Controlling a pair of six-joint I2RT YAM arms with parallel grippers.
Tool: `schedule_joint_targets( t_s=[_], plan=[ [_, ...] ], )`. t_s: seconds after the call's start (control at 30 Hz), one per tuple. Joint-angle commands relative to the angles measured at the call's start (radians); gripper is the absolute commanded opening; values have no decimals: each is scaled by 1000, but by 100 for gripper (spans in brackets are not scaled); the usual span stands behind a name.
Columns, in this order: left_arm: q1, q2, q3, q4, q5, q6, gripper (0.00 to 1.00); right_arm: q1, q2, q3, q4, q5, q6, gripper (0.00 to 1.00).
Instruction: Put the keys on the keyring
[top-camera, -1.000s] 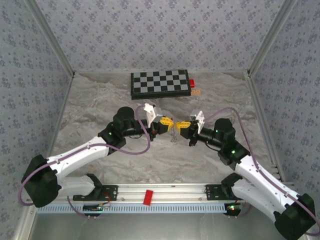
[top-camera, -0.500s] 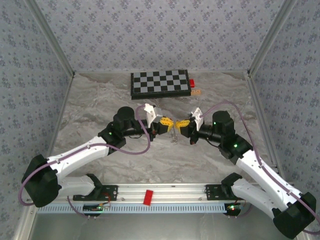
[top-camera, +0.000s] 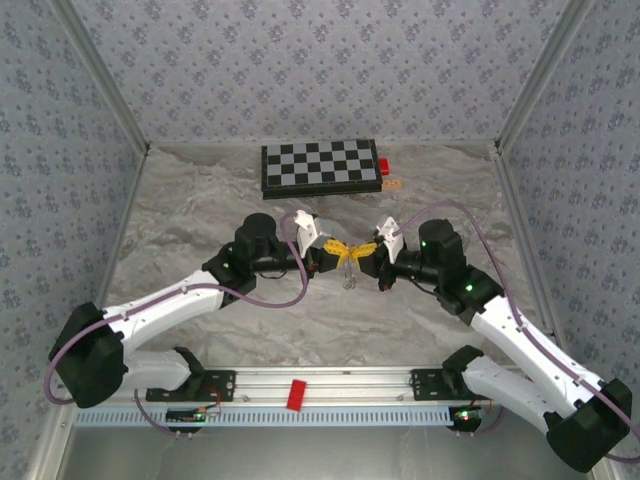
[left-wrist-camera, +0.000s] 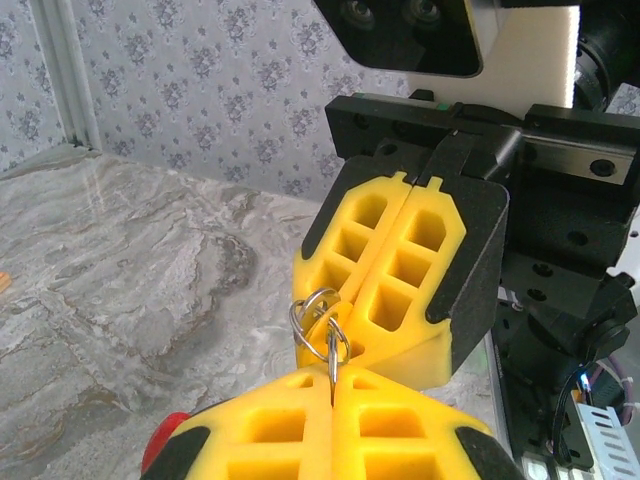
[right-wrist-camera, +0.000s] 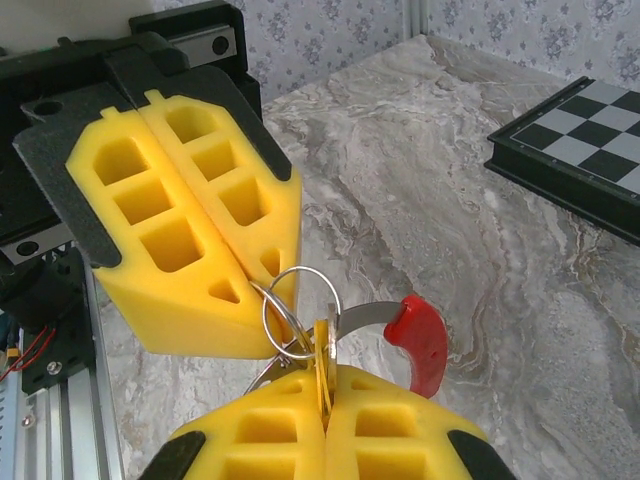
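Observation:
Both grippers meet tip to tip above the middle of the marble table. My left gripper (top-camera: 337, 253) (left-wrist-camera: 331, 378) is shut on the edge of a thin wire ring (left-wrist-camera: 320, 318) (right-wrist-camera: 296, 308). My right gripper (top-camera: 363, 250) (right-wrist-camera: 323, 400) is shut on a small yellow-orange key (right-wrist-camera: 320, 362). A grey metal strip is pinched beside the key. That strip curves out to the keyring's red section (right-wrist-camera: 419, 341) (left-wrist-camera: 164, 442). The wire ring loops around the key just above my right fingertips. Grey parts dangle under the meeting point (top-camera: 347, 280).
A folded chessboard (top-camera: 320, 166) (right-wrist-camera: 585, 150) lies at the back of the table. A red block (top-camera: 384, 166) and a small orange piece (top-camera: 393, 185) sit next to it. The metal base rail (top-camera: 300, 385) runs along the near edge, and patterned walls close in the sides.
The two grippers have barely moved: the left sank a little, and their yellow tips still touch around the ring.

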Motion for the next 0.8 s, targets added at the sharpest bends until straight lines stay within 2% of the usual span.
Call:
schedule_joint_targets(
  t_s=[0.0,0.2,0.37,0.57,0.67,0.7,0.77],
  plan=[
    [-3,-6,24,2,-10,24,0,-6,-43,30,-20,15,-18,0],
    [17,-8,-2,10,-36,6,2,-40,-81,35,-40,47,-21,0],
    [23,-12,0,8,-28,-8,35,-46,-70,46,-52,57,-23,0],
    [38,-54,-14,2,-42,-31,49,-51,-43,75,-77,79,-32,0],
    [47,-94,-42,26,-68,-52,62,-51,-12,91,-80,82,-35,0],
    [49,-110,-51,29,-80,-56,63,-49,5,94,-75,82,-35,0],
    [52,-142,-63,20,-119,-66,74,-48,34,99,-56,83,-34,0]
  ],
)
